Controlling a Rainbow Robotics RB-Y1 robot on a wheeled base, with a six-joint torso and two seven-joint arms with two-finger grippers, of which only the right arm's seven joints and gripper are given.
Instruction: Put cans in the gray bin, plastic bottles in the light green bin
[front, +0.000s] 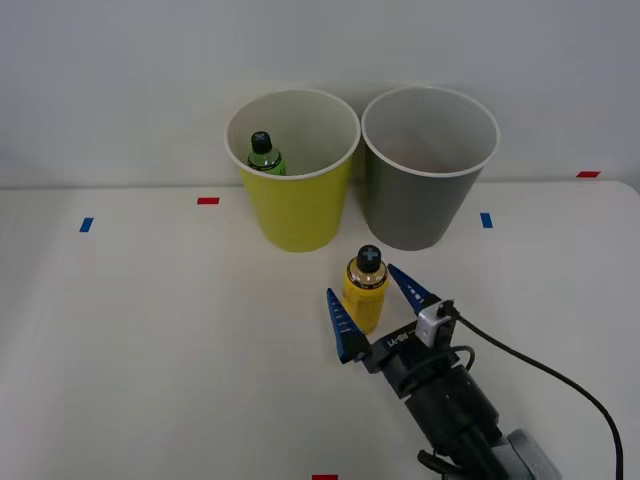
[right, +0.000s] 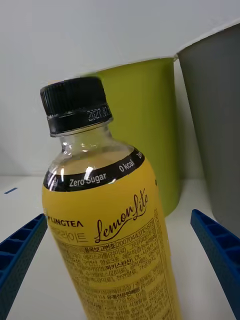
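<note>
Your right gripper (front: 376, 307) has its fingers (right: 216, 250) spread, released, either side of the yellow bottle (front: 365, 292) standing on the table (front: 150, 330). Beyond it stand the green bin (front: 298, 210), holding the green bottle (front: 264, 155), and the gray bin (front: 420, 205).

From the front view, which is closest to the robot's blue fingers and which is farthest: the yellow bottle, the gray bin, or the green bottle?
1. The yellow bottle, upright on the table between the open fingers of the right gripper.
2. The gray bin, behind the fingers, toward the robot's right.
3. The green bottle, farthest, inside the light green bin at the back left.
</note>
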